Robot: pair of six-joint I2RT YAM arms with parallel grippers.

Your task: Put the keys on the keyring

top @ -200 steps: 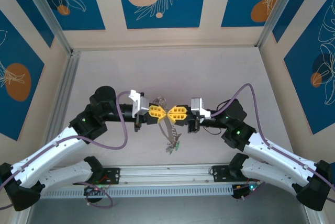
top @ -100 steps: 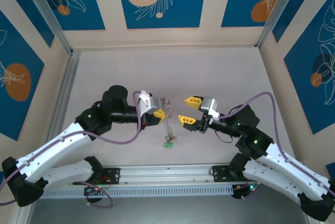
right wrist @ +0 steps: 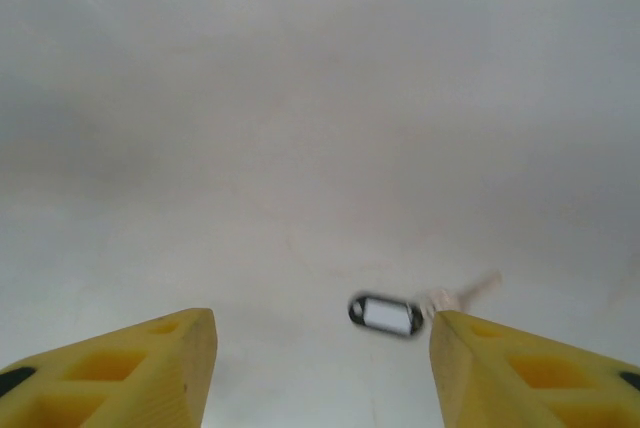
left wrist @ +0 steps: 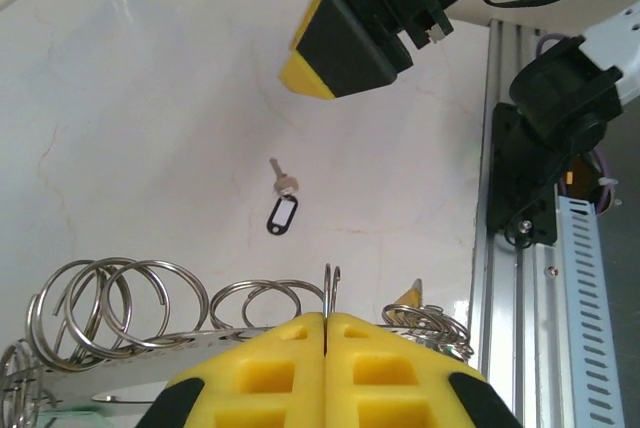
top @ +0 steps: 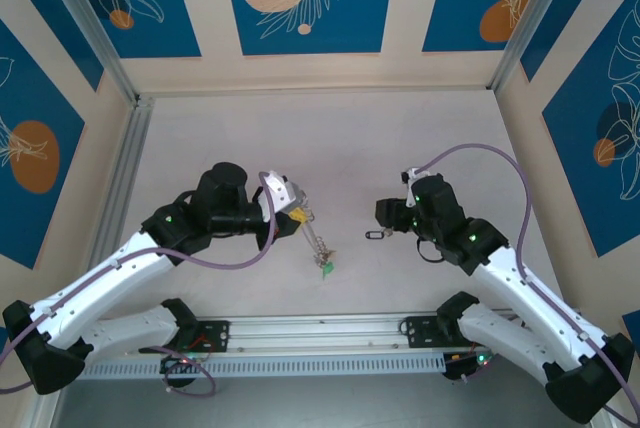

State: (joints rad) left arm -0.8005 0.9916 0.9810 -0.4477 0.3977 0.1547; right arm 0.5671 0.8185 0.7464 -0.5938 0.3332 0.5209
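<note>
1. Two arms are reaching in over the pale tabletop (top: 430, 138); two end effectors, one on each arm.
2. The left end effector (left wrist: 326, 320) is pinching its yellow fingers fully together on the keyring (top: 314, 242); this is one thin grey hoop; its wire is standing up between the fingertips in the left wrist view; in the top view it is hanging down toward the near edge.
3. The hoop is carrying a cluster of small split rings (left wrist: 110, 267); at least six are showing, but they are too tangled for an exact count; one green tag (top: 326, 269) is dangling at the low end.
4. The right end effector (right wrist: 322, 320) is gaping wide and gripping nothing; it is hovering above the tabletop with its fingers pointing down.
5. The keys (left wrist: 283, 205) are one small silver key joined to one dark-framed tag; they are lying flat on the tabletop, apart from the hoop; in the right wrist view they are showing between the spread fingers, nearer the right-hand one.
</note>
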